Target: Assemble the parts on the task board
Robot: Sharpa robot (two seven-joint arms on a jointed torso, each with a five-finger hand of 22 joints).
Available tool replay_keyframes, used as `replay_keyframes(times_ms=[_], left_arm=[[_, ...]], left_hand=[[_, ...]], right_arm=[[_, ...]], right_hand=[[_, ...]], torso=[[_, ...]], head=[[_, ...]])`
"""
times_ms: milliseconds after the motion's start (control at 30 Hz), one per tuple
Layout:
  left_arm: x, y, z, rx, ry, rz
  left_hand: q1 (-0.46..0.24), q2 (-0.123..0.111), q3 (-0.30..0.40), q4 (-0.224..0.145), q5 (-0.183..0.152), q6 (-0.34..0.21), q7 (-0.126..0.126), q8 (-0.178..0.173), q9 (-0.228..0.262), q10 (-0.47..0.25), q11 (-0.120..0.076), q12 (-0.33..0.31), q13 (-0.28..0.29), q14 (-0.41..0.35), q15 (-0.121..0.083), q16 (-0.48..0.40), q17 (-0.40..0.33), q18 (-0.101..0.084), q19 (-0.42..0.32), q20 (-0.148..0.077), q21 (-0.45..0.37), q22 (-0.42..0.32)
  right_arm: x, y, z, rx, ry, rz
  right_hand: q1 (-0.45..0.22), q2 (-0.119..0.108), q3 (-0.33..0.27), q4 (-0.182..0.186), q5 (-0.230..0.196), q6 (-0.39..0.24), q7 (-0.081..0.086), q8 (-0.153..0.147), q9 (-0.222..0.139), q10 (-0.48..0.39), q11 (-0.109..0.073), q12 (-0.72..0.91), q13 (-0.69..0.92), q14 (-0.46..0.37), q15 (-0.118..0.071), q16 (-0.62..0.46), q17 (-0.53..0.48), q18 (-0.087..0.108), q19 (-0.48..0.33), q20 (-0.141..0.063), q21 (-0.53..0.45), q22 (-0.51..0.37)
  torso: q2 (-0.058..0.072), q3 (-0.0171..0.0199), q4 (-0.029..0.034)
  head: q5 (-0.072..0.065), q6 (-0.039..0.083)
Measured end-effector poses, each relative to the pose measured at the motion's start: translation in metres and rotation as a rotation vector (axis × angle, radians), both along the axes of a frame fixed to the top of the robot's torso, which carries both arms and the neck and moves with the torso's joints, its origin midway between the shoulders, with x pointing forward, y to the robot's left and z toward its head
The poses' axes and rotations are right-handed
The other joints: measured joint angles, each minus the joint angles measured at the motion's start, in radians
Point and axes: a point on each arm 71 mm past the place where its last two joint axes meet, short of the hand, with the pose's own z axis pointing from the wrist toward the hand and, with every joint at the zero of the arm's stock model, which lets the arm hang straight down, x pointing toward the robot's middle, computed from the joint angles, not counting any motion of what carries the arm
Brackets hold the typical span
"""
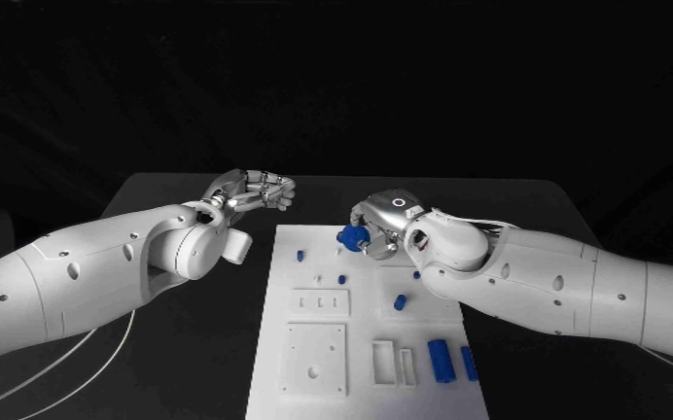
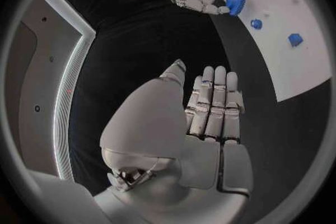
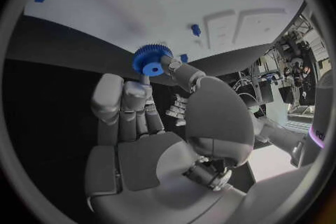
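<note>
We saw the right hand (image 1: 381,228) pinching a blue gear (image 1: 352,237) just above the task board's (image 1: 320,381) upper edge, mid-frame, its fingers largely hidden behind the wrist. The left hand (image 1: 256,190), upper left over the dark surface (image 1: 168,362), held nothing, fingers pressed together.

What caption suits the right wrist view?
Right hand pinches a blue gear above the white task board.

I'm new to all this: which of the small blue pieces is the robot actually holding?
The blue gear, toothed and round with a centre hole, pinched in the right hand above the board's far end. The other blue pieces lie on the board untouched.
</note>
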Motion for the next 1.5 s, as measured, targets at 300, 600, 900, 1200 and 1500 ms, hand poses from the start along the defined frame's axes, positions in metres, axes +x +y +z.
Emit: replay_keyframes(times_ms=[300,600,900,1200,1500], left_arm=[[0.000,-0.003,0.000,-0.001,0.000,-0.007],[0.001,-0.008,0.000,-0.002,-0.001,-0.013],[0.001,-0.008,0.000,-0.002,-0.001,-0.014],[0.001,-0.007,0.000,-0.002,-0.001,-0.013],[0.001,-0.008,0.000,-0.002,-0.001,-0.014]], left_hand=[[0.000,0.000,0.000,0.000,0.000,0.000,0.000,0.000,0.000,0.000,0.000,0.000,0.000,0.000,0.000,0.000,0.000,-0.001,0.000,0.000,0.000,0.000],[0.000,0.000,0.000,0.000,0.000,0.000,0.000,0.000,0.000,0.000,0.000,0.000,0.000,-0.004,0.004,0.000,-0.001,0.002,0.000,0.000,0.000,0.000],[0.000,0.000,0.000,0.000,0.000,0.000,0.000,0.000,-0.001,0.000,0.000,0.000,-0.001,-0.004,0.004,0.004,-0.002,0.008,0.000,0.000,0.000,0.000],[0.000,0.000,0.000,0.000,0.000,0.000,0.000,0.000,-0.001,0.000,0.000,0.000,-0.001,-0.004,0.004,0.004,-0.002,0.008,0.000,0.000,0.000,0.000],[0.000,0.000,-0.003,0.003,0.000,0.000,0.000,-0.004,-0.002,0.000,0.000,0.000,-0.001,-0.004,0.004,0.004,-0.003,0.007,0.000,0.000,0.000,0.000]], right_arm=[[-0.005,0.025,-0.004,0.004,-0.001,0.030],[-0.002,0.032,-0.012,-0.012,0.006,0.023],[0.000,0.036,-0.020,-0.028,0.016,0.019],[0.001,0.037,-0.029,-0.046,0.031,0.016],[0.005,0.037,-0.032,-0.058,0.029,0.004]], right_hand=[[0.000,0.000,0.000,0.000,0.000,0.001,0.001,-0.002,0.000,0.000,0.000,0.000,-0.002,0.000,0.000,0.000,0.000,0.000,0.000,0.000,0.000,0.000],[0.000,0.000,0.002,0.004,-0.001,0.002,0.002,-0.005,-0.001,0.000,0.000,0.000,-0.002,0.000,0.000,0.000,0.001,0.000,0.000,0.000,0.000,0.000],[-0.001,-0.001,0.000,0.006,0.000,0.003,0.003,-0.008,-0.002,0.000,0.000,-0.001,-0.003,0.000,0.000,0.000,0.002,0.000,-0.001,0.002,0.000,0.000],[-0.002,-0.011,-0.004,0.010,0.004,0.001,0.006,-0.009,-0.002,0.000,0.000,-0.002,-0.003,0.000,0.000,0.000,0.003,0.000,-0.002,0.002,0.000,0.000],[0.008,-0.034,-0.021,-0.001,-0.011,-0.020,0.026,-0.029,-0.009,-0.006,0.006,-0.004,-0.005,0.000,0.000,-0.004,0.005,0.000,-0.002,0.002,0.000,0.000]], torso=[[0.001,-0.0002,0.0006],[0.001,-0.0002,0.0024],[0.001,-0.0008,0.0031],[0.001,-0.0014,0.0031],[0.001,-0.0003,0.0018]], head=[[0.004,0.003],[0.006,0.008],[0.010,0.010],[0.011,0.006],[0.011,0.007]])
